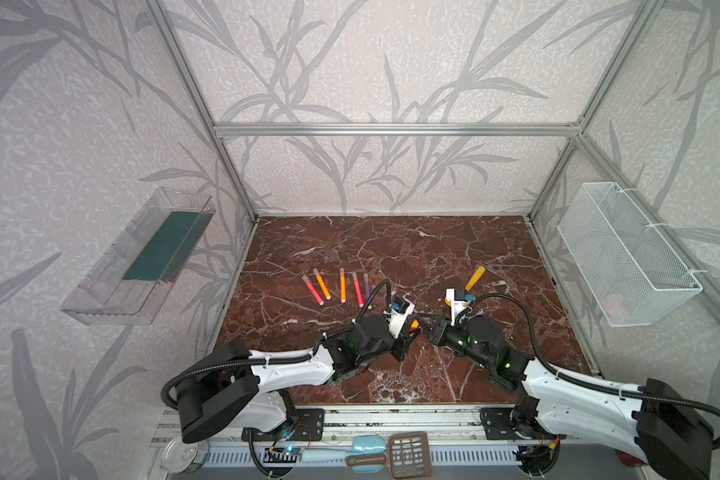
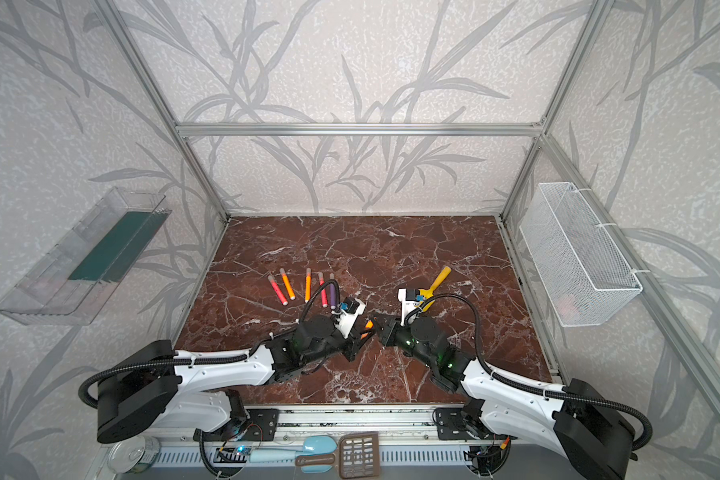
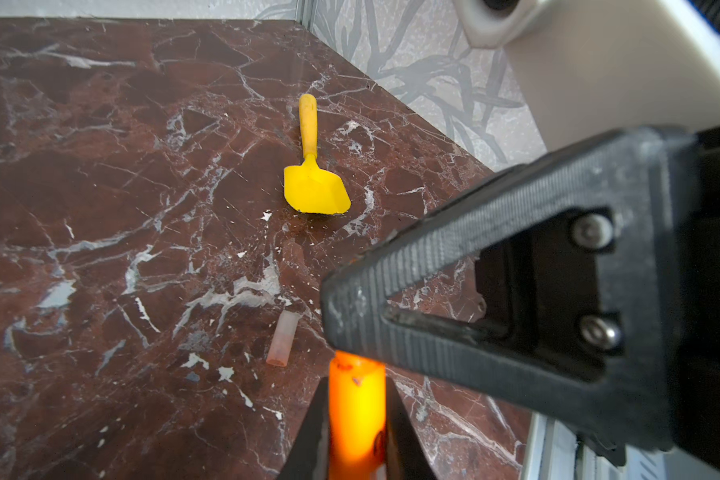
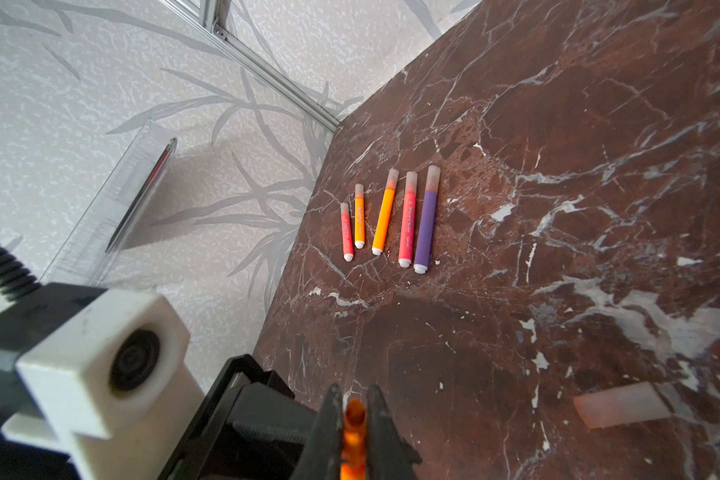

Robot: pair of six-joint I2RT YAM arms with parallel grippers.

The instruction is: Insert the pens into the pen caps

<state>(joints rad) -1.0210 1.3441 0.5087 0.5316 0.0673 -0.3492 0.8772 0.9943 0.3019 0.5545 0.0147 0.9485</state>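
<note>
Clamping same orange pen (image 3: 356, 424): left gripper (image 3: 356, 384), right gripper (image 4: 355, 401), fingers tight; 1 pen cap (image 3: 282, 338) loose nearby.

Both top views: high at front, looking down over whole marble table (image 1: 391, 249), nearly same field. Wrist views: close, low; left faces yellow spatula (image 3: 314, 187), right faces pen row (image 4: 383, 216).

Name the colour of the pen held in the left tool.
Orange. The pen shows best in the left wrist view, close up between the fingers.
</note>
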